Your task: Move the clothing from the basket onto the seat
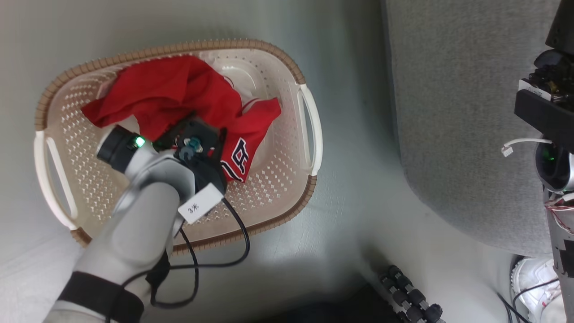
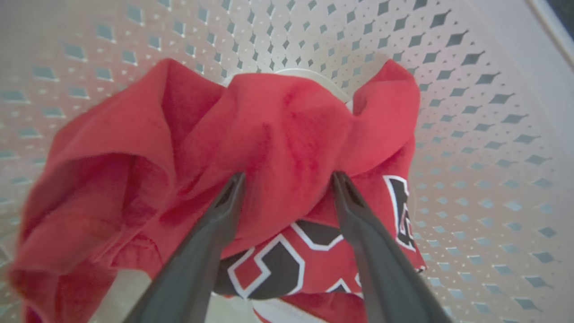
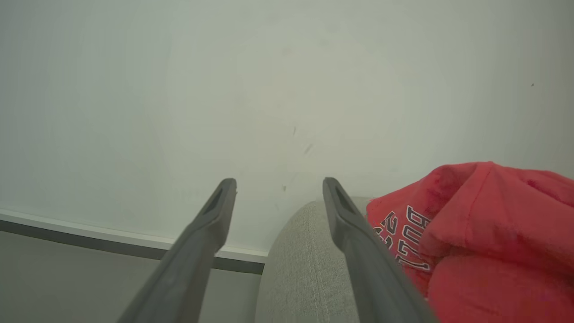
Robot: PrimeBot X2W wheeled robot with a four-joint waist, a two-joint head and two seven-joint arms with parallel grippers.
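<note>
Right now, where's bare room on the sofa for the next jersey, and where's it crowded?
Free: grey sofa stretch nearest the basket, in the head view. Crowded: sofa patch by the right gripper, where one jersey lies; basket middle, second jersey under left gripper.

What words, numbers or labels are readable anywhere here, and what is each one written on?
"3米": on the white tag beside the left forearm.
"BUL", the rest folded away, and smaller digits beside it too unclear to read: on the red jersey on the sofa.
Large navy-and-white block characters, cut off by folds, unreadable: on the red jersey in the basket.
</note>
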